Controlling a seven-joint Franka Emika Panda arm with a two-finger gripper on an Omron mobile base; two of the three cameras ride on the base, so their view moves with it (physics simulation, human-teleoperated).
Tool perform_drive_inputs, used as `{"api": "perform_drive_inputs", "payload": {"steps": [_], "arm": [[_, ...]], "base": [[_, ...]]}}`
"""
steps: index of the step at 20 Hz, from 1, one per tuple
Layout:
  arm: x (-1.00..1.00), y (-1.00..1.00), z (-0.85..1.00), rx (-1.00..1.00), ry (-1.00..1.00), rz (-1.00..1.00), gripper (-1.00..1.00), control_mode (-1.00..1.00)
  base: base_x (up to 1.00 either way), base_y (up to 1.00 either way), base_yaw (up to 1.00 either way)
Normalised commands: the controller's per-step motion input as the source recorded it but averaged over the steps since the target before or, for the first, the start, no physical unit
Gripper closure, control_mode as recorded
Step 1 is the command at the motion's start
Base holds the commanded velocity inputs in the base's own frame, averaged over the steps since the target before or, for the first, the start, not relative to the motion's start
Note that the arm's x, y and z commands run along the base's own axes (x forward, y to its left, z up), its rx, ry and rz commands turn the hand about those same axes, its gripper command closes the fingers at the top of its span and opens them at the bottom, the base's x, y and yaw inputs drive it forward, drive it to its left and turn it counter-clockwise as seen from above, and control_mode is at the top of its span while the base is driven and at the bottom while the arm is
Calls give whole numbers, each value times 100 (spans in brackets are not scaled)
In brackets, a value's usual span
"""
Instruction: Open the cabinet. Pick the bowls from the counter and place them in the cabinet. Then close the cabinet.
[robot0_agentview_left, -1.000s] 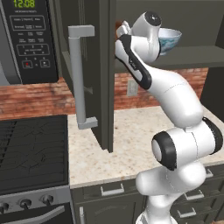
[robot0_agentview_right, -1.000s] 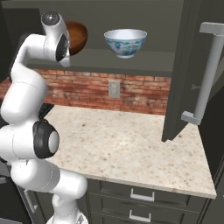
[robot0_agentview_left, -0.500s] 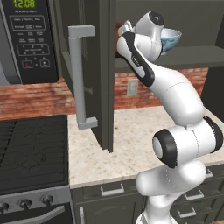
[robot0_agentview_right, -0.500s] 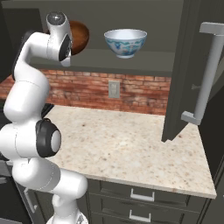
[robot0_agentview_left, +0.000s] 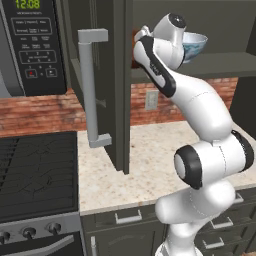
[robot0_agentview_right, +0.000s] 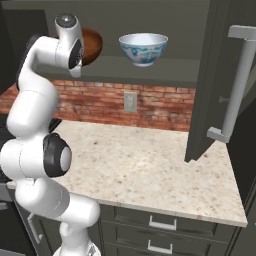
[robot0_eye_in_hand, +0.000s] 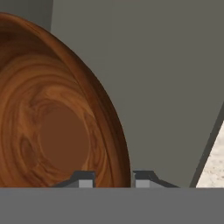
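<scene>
The cabinet stands open, its left door (robot0_agentview_left: 107, 75) and right door (robot0_agentview_right: 210, 80) swung out over the counter (robot0_agentview_right: 150, 170). On its shelf (robot0_agentview_right: 165, 75) sits the white bowl with blue pattern (robot0_agentview_right: 143, 47), upright. The glossy brown wooden bowl (robot0_agentview_right: 94, 46) hangs tilted at the shelf's left end, at the raised hand. In the hand view my gripper's fingers are apart on either side of the rim of the brown bowl (robot0_eye_in_hand: 57, 122), with the grey cabinet wall behind it. The white bowl (robot0_agentview_left: 195, 45) peeks from behind the arm in the left base view.
A black microwave (robot0_agentview_left: 30, 45) hangs left of the open door, above the black stovetop (robot0_agentview_left: 35, 170). Long grey bar handles (robot0_agentview_left: 90, 90) (robot0_agentview_right: 235, 85) stick out from both doors. A brick backsplash with an outlet (robot0_agentview_right: 130, 102) backs the counter; drawers (robot0_agentview_right: 160, 225) lie below.
The arm has shifted a little toward the cabinet's middle, carrying the brown bowl with it. The white bowl and both doors have stayed put.
</scene>
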Motion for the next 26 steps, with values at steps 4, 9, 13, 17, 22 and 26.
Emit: {"api": "perform_drive_inputs", "payload": {"steps": [4, 9, 13, 17, 22, 26], "arm": [[18, 0, 0, 0, 1, 0, 100, -100], [20, 0, 0, 0, 0, 0, 100, -100], [13, 0, -5, 0, 4, 0, 100, -100], [5, 0, -7, -1, 4, 0, 100, -100], [7, 0, -9, -3, 6, 0, 100, -100], [0, 0, 0, -1, 1, 0, -100, -100]], "base": [[0, 0, 0], [0, 0, 0], [0, 0, 0], [0, 0, 0], [0, 0, 0], [0, 0, 0]]}}
